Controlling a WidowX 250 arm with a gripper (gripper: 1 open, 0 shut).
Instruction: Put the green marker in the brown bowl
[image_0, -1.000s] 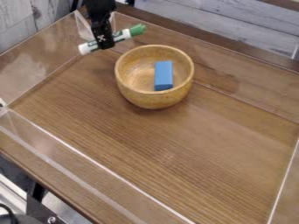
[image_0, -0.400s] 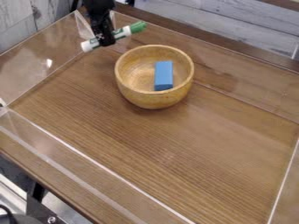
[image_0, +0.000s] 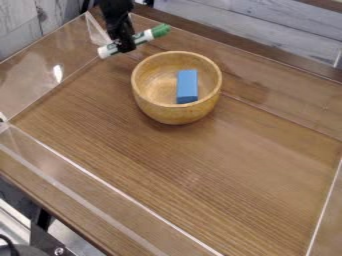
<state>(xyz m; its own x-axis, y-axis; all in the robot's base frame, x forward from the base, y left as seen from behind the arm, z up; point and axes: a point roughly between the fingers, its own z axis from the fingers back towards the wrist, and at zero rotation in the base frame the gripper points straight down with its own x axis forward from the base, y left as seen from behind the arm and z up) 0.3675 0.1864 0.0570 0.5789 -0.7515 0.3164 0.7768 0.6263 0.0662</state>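
Bowl: while standing on the wooden desk (image_0: 201, 190), the round light-brown wooden bowl (image_0: 175, 109) holds a blue rectangular block (image_0: 187, 85).
Marker: the short white-barrelled green marker (image_0: 138, 38) is held up outside the bowl, in the hand.
Hand: the black hand (image_0: 122, 42) is clenched on the marker.

A glossy wood-grain tabletop (image_0: 174, 180) carries a round brown bowl (image_0: 177, 88), which stands toward its far side. Just beyond the bowl's far-left rim is the green marker (image_0: 138, 40), held above the wood near the tabletop's far edge.
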